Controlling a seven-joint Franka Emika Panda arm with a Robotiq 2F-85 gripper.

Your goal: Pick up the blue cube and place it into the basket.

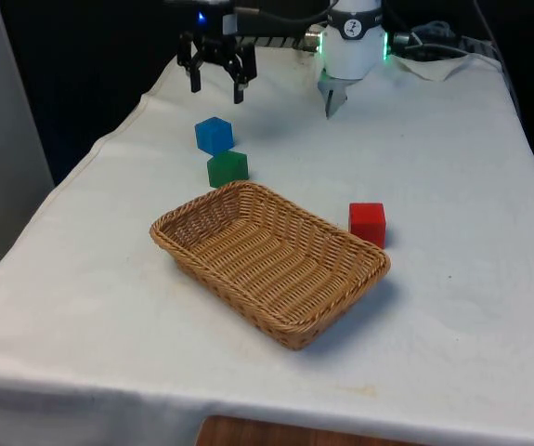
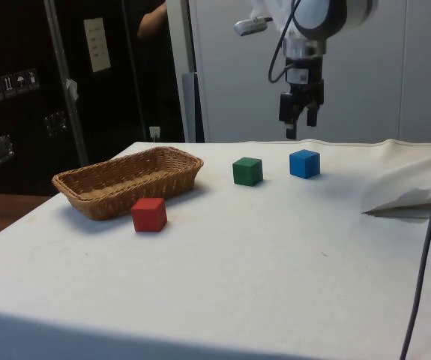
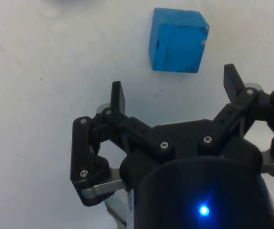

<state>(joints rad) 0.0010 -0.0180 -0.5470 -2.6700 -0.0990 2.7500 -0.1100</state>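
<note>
Beside green cube [image 1: 227,168], blue cube [image 1: 214,135] upright

White arm reaching down, claw [image 1: 216,85] hanging above the table, fingers spread apart, holding nothing

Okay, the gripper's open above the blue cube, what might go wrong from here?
1. The green cube sits right beside the blue cube; a finger coming down on that side might knock it.
2. In the wrist view the blue cube lies ahead of the open gripper, not between the fingers, so a straight descent may miss it.
</note>
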